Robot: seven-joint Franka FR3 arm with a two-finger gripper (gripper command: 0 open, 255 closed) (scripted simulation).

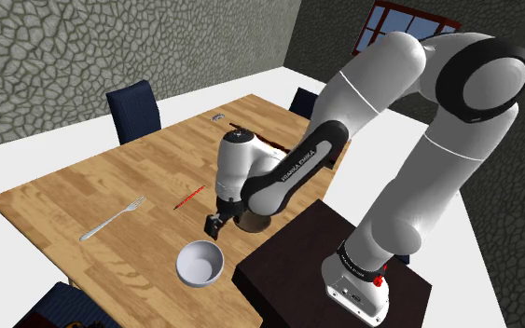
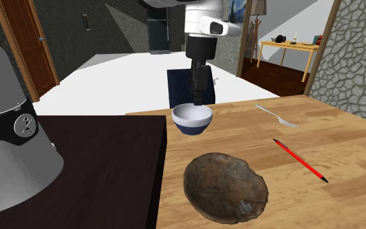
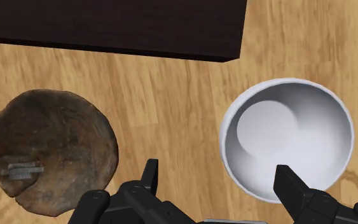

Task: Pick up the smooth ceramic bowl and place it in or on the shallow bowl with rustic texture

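Approach before the grasp: the gripper (image 3: 217, 168) hangs above the wooden table (image 3: 171, 89), fingers apart and clasping nothing. The smooth bowl (image 3: 285, 137), glossy white inside and dark blue outside, stands upright with its near rim between the fingers, one finger over its hollow. The rough brown shallow bowl (image 3: 53, 149) lies beyond the other finger, apart. Next, probably: lower, pinch that rim, lift

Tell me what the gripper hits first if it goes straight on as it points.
Probably the white bowl: the gripper's open fingers straddle its rim, one over the inside, one over bare table. Depth is unclear.
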